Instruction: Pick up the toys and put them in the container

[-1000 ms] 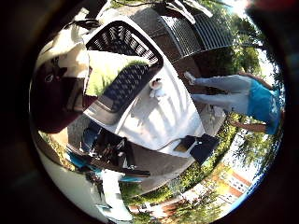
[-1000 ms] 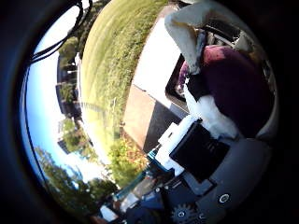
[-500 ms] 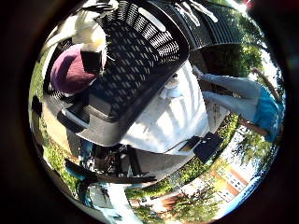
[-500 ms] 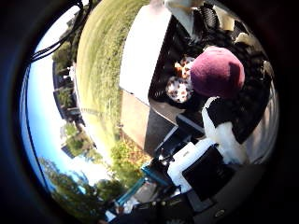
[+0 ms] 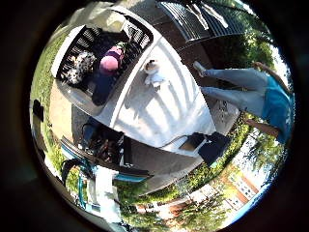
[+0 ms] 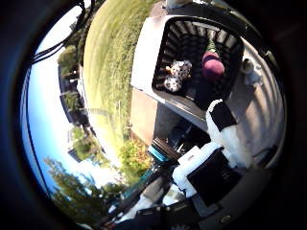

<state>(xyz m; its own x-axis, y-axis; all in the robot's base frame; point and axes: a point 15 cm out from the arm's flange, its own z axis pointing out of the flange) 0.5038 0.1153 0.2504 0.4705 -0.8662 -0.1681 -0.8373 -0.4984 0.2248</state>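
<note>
Toys lie in the black slatted plastic basket [image 5: 140, 36]: a maroon round plush [image 6: 212, 66], long axis toward the rim, beside a spotted one [image 6: 175, 75] (white and black). A small white toy [image 5: 153, 73] stands upright on the white table [image 5: 159, 116]. White-and-black hand [image 6: 223, 143] holds nothing, fingers relaxed.

Hand [image 6: 211, 163]: built of blocky white plastic shells alternating with matte black panels. One finger [image 6: 225, 129] shows a black, squared tip segment above a rounded white segment. Below it sits a white frame around a large flat black rectangular face. Toward 6 o'clock of that frame, the body turns dark grey, smooth, with a small round screw or button. Edges chunky, corners softly rounded.
</note>
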